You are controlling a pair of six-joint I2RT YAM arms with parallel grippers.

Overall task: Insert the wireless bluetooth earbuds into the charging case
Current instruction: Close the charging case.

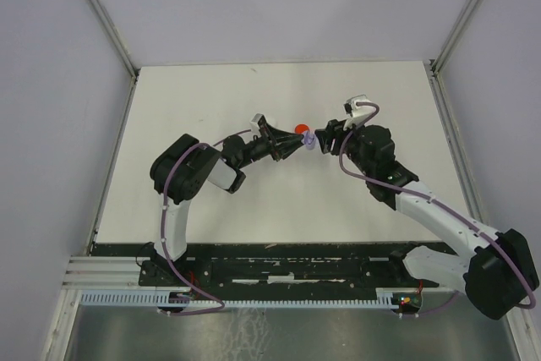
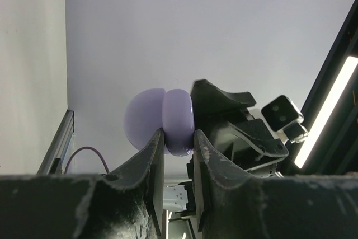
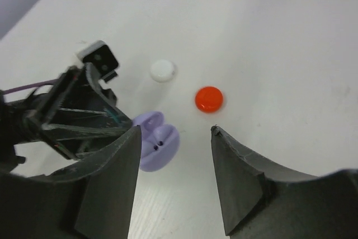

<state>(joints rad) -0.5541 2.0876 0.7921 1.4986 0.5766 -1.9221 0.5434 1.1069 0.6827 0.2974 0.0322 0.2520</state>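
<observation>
Top external view: left gripper [image 1: 294, 143] is clamping the pale purple charging case [image 1: 310, 141] at mid-table, its shell hinged open and two dark dots showing inside. Right gripper [image 1: 321, 136], fingers spread around nothing, is hovering at its 3 o'clock. Red disc [image 1: 301, 129] is sitting at the case's 11 o'clock, white disc [image 3: 163, 70] beyond it. Table [image 1: 211, 99] edges are lying well off on every side.

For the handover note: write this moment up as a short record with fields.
left claw: shut on the purple case
purple case: lid open, its inside turned toward the right claw
right claw: open, empty, close in front of the case
earbuds: cannot be made out; only two dark dots show inside the case
red disc: lying on the table, untouched
white disc: on the table, apart from the red one
</observation>
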